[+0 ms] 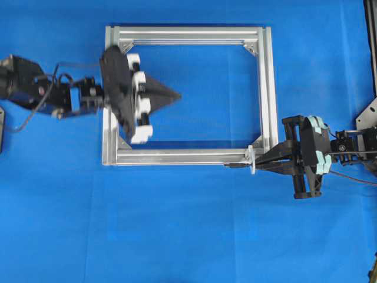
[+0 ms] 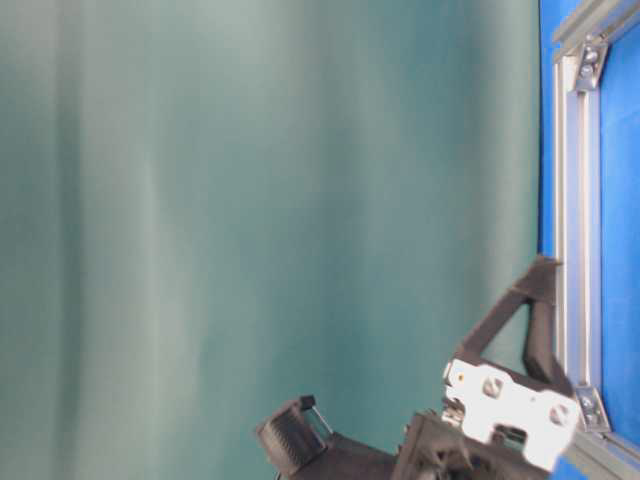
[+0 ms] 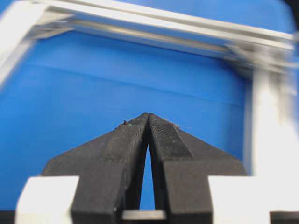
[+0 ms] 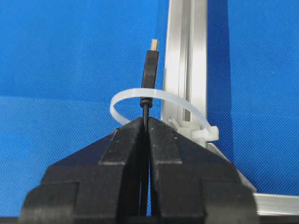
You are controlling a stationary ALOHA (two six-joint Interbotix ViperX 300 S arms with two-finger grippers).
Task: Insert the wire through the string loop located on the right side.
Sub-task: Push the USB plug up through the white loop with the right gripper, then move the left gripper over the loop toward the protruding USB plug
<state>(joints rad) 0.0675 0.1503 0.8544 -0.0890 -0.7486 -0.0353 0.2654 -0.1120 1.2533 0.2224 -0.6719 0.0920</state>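
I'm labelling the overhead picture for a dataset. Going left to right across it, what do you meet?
Left gripper → far side of the aluminium frame → string loop with the wire tip poking through → right gripper, shut on the wire.

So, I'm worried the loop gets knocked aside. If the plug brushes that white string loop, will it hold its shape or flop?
Probably springy rather than floppy: the string loop stands in an open arch unaided. It looks thin, so the wire could likely flex it sideways. Its base sits on the frame, so it probably won't slide.
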